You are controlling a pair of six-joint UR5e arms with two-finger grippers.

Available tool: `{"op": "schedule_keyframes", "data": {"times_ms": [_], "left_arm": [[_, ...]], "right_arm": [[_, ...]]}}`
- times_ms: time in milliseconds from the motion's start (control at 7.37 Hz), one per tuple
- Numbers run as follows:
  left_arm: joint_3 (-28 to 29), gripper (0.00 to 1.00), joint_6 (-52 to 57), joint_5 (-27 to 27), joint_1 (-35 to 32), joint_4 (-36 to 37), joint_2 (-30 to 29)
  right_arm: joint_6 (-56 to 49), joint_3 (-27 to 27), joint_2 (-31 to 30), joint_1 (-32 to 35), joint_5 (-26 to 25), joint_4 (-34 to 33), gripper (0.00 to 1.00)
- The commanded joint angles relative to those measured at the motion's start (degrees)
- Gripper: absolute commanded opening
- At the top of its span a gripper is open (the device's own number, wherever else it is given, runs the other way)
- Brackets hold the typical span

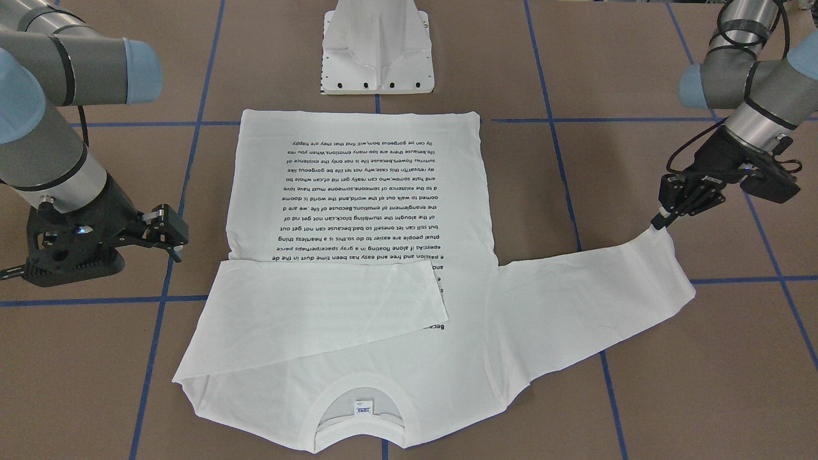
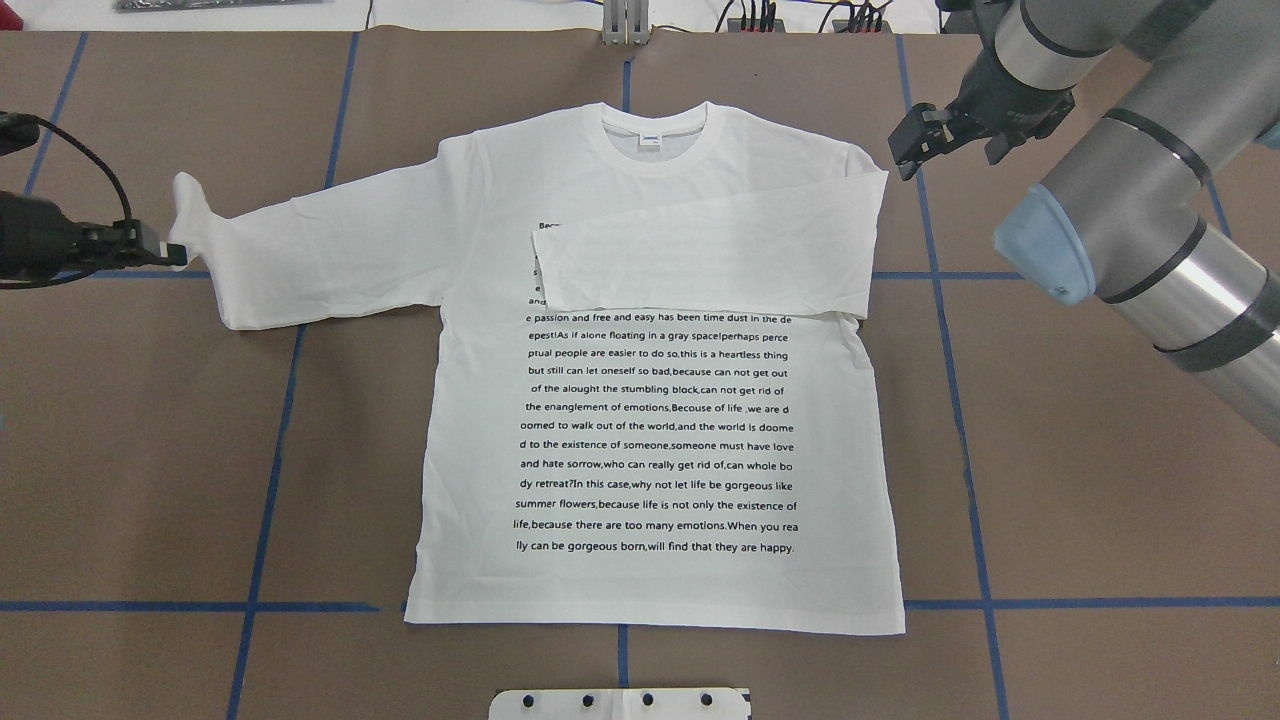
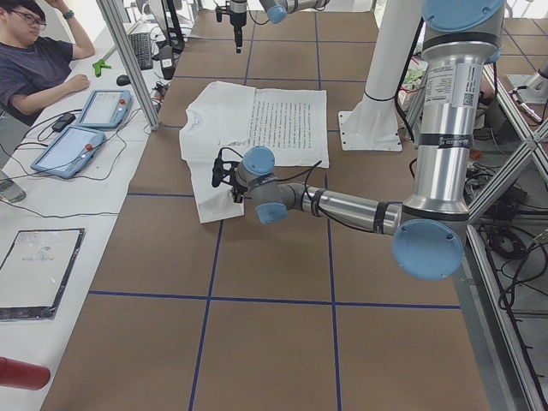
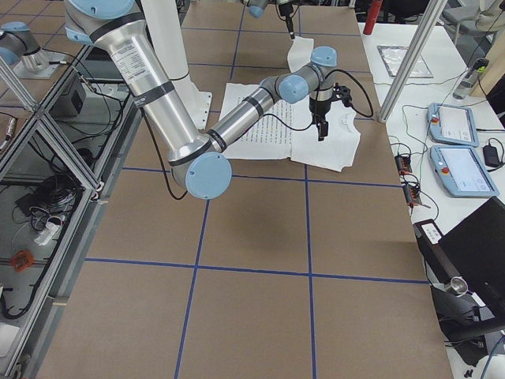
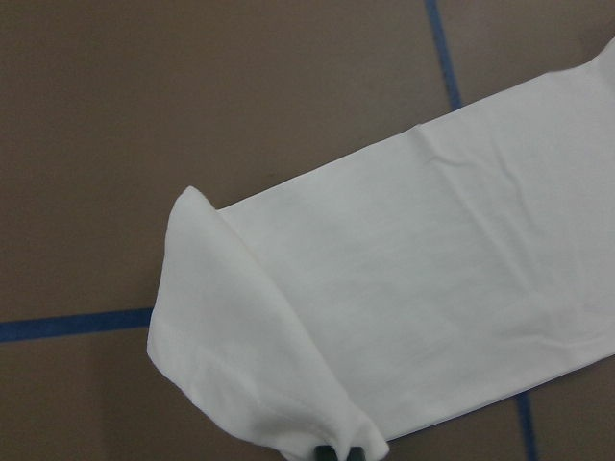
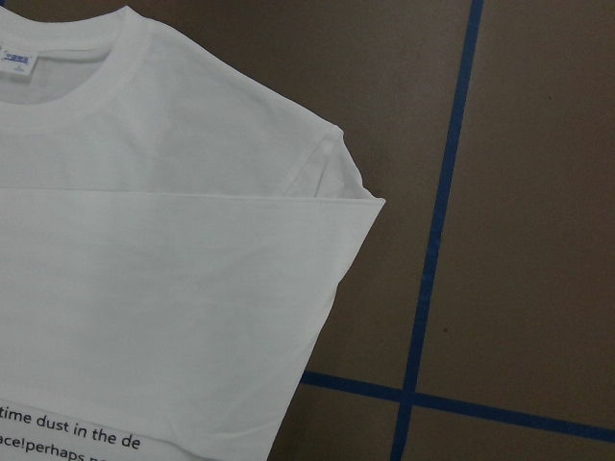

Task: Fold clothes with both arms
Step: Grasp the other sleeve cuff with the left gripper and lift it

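Overhead exterior: T-shirt (image 2: 660,420) flat at table (image 2: 1100,500) centre, one sleeve folded across chest.
Left end effector (image 2: 178,256): pinching the other cuff (image 2: 192,208).
Right end effector (image 2: 912,150): jaws apart, empty.

A robotics lab: teach pendants (image 3: 104,108), aluminium framing (image 3: 128,60), blue-taped table (image 3: 265,257), seated operator (image 3: 38,68).

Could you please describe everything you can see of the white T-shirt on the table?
The white T-shirt, seemingly soft knit, lies flat, print up, on the brown table, with black text and a ribbed crew neck holding a small label. One sleeve is folded across the chest; the other sleeve's cuff is pinched in the left gripper.
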Motion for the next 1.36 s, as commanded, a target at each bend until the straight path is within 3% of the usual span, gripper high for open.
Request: {"op": "schedule_keyframes", "data": {"times_ms": [0,271,543,1221], "left_arm": [[-4.8,0.00,-19.5,-0.4,0.7,3.7,-8.3],[-5.6,0.00,-31.0,1.1,3.3,5.7,-16.2],[-5.6,0.00,-33.7,6.9,8.1,14.3,-23.9],[-4.7,0.00,-34.5,14.7,15.2,15.8,-29.2]], "right_arm": [[0.0,0.6,-0.3,0.0,0.0,0.0,1.00],[0.0,0.9,-0.4,0.0,-0.1,-0.1,1.00],[0.0,1.0,-0.4,0.0,-0.1,-0.1,1.00],[0.0,1.1,-0.5,0.0,-0.1,0.0,1.00]]}}
